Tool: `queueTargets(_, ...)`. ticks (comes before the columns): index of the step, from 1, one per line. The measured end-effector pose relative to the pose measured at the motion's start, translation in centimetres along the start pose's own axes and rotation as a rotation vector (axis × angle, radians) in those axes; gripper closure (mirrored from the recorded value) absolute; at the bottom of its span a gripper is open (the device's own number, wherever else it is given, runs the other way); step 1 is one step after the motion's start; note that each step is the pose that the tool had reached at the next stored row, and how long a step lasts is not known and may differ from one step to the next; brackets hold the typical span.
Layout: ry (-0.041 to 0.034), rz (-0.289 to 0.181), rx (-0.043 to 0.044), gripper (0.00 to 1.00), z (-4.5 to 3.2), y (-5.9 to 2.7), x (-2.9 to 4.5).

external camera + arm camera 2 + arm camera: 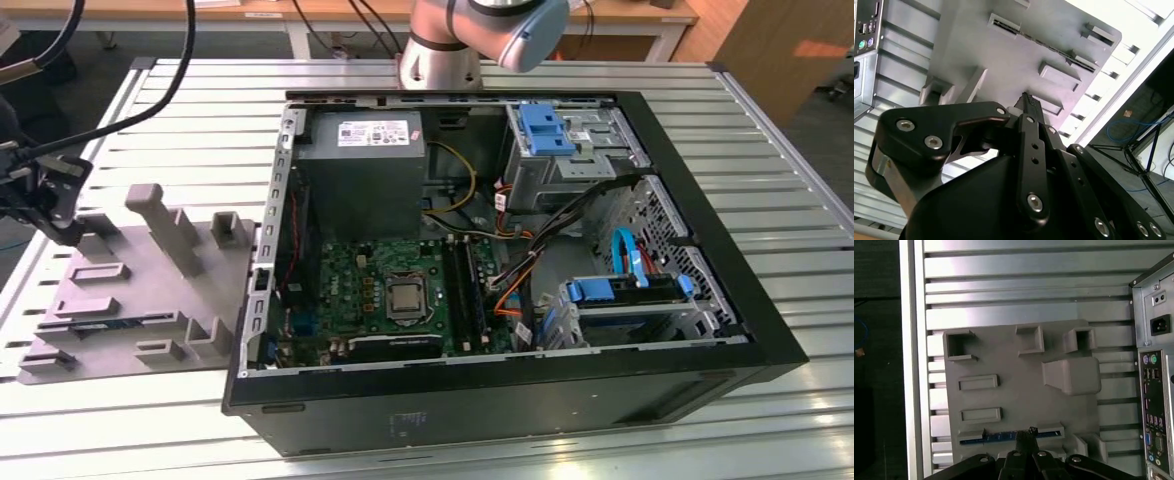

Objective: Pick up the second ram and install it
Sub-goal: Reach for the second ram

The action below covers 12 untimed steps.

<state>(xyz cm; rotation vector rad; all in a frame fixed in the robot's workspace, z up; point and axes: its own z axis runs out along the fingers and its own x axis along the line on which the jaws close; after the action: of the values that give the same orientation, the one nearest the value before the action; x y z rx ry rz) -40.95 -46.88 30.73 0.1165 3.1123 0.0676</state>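
The second ram (pixel 996 436) is a thin dark blue stick standing on edge in a long slot of the grey tray (pixel 1019 390). In the second wrist view the second ram (pixel 1054 48) runs along that slot, and in the exterior view the second ram (pixel 114 323) is a dark line in the tray (pixel 134 290). My gripper (pixel 60 225) hangs above the tray at the exterior view's left. Its fingertips (pixel 1026 433) meet in one narrow tip over the middle of the stick, apart from it. The gripper (pixel 1027 98) looks shut with nothing in it.
The open computer case (pixel 507 400) lies to the exterior view's right of the tray, with the green motherboard (pixel 387 290) and its long memory slots (pixel 467 295) inside. Cables and drive cages (pixel 574 150) crowd the case. Upright blocks (pixel 167 225) rise from the tray. The table edge (pixel 911 365) runs beside the tray.
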Motion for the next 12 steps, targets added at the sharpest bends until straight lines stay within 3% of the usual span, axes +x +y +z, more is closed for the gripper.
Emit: queueTargets(12,-0.0001,0.0,-0.0001,0.89,1.55,-1.04,0.6)
